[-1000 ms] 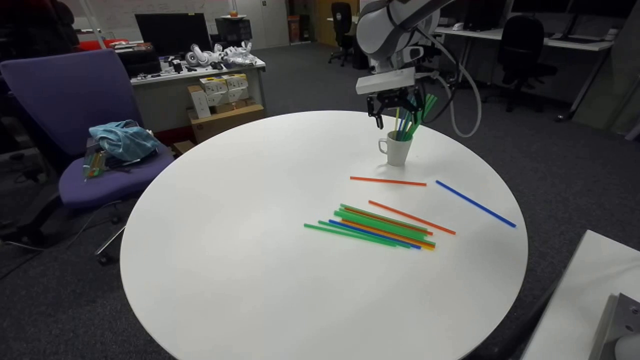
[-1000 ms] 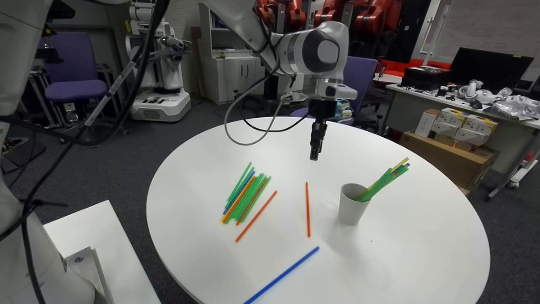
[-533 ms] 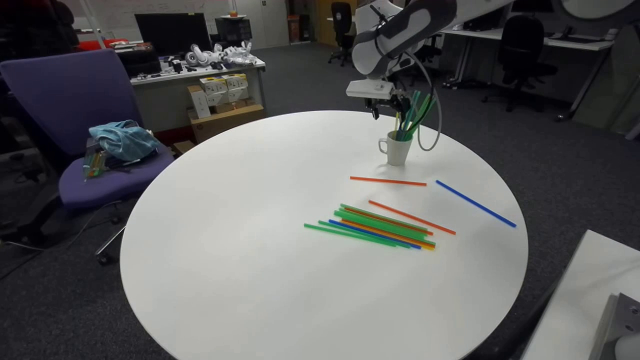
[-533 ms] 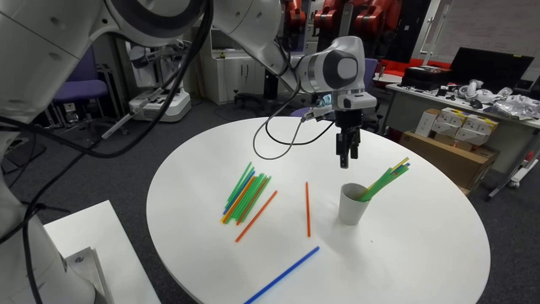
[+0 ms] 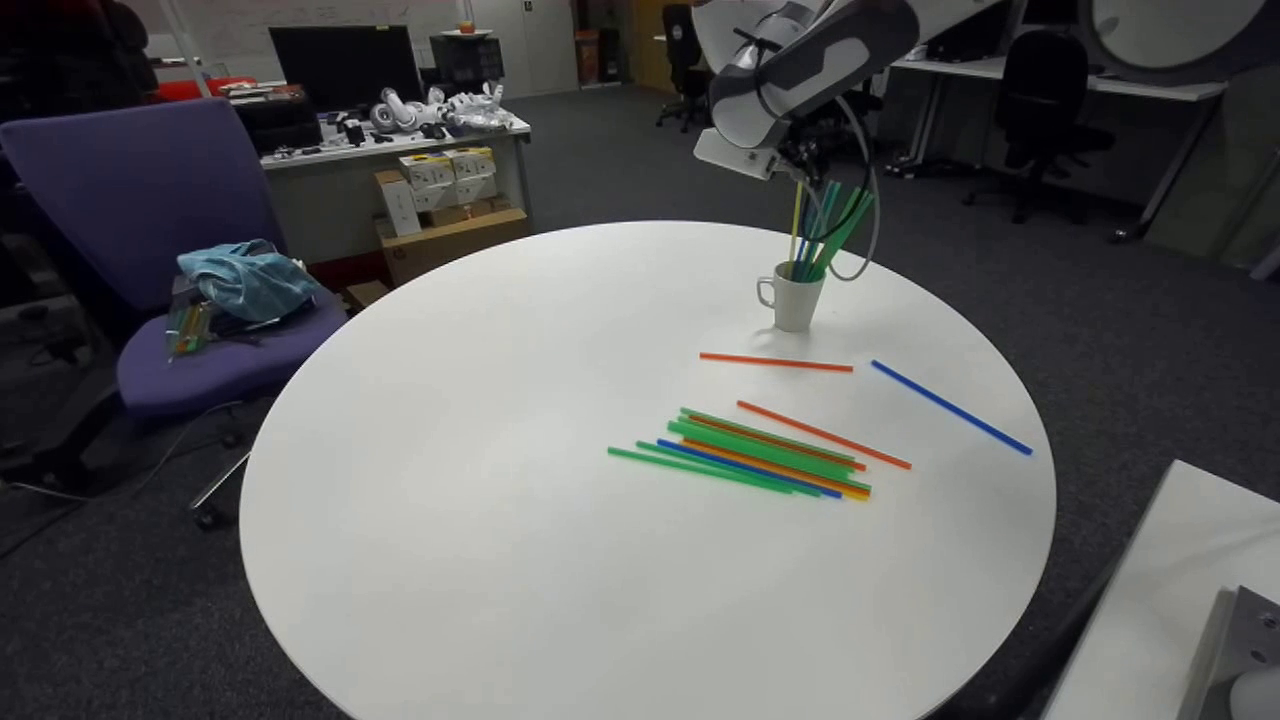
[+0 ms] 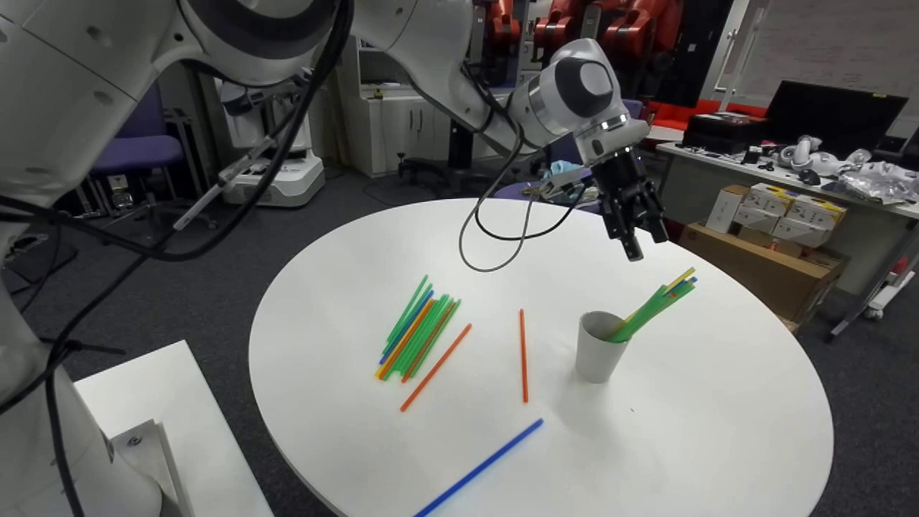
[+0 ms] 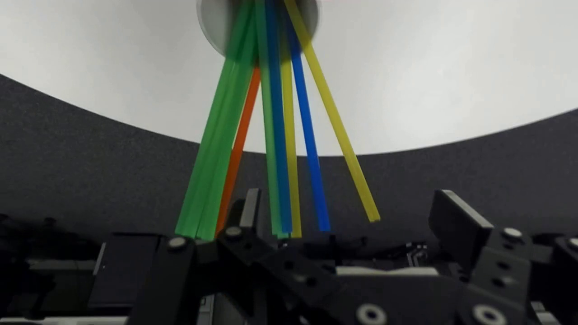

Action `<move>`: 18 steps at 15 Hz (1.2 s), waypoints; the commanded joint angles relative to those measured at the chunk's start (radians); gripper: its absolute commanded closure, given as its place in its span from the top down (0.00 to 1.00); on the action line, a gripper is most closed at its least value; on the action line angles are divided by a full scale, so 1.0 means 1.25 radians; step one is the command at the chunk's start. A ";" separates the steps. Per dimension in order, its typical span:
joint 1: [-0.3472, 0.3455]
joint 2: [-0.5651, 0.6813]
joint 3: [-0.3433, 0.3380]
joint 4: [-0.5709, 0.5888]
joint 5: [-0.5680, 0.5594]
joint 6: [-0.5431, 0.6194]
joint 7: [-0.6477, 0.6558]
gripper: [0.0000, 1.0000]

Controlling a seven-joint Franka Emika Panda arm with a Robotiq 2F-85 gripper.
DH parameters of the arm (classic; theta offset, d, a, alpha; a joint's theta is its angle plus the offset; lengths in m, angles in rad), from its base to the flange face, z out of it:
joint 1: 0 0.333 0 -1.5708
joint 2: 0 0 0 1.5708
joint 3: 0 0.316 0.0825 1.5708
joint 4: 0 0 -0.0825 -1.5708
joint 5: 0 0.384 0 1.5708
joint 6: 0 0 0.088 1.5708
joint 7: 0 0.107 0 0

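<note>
White and round, the tabletop (image 5: 450,420) looks smooth, so anything knocked could slide or roll across it. Above it hangs the robot arm (image 6: 438,57), a grey hose (image 6: 488,270) drooping from it in a low loop; a wide wrist swing might drag that loop into whatever stands below. Tilted at its end, the gripper (image 7: 350,207) has its jaws spread wide and holds nothing. Below and near it stands the mug (image 5: 795,305), upright, probably light enough to tip if the straws (image 6: 655,310) inside are pushed: they slant out over one side of the rim, and their length would act as a lever. In the wrist view one finger (image 7: 250,207) overlaps their upper ends; whether it touches, I cannot tell. Closing there could pinch several together and bend them. Slightest of all, the lone blue straw (image 5: 952,407) lies near the tabletop's edge, where a brush might roll it off.
</note>
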 commanded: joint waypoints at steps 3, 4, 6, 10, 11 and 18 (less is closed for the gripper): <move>0.004 -0.001 0.016 0.007 -0.060 -0.006 0.051 1.00; 0.004 0.002 0.017 0.006 -0.059 -0.006 0.051 1.00; 0.001 0.003 0.017 0.006 -0.059 -0.006 0.051 1.00; -0.004 0.003 0.017 0.006 -0.058 -0.006 0.050 1.00; -0.003 0.003 0.018 0.006 -0.058 -0.006 0.050 1.00; -0.002 0.035 0.011 0.024 -0.064 -0.036 0.058 1.00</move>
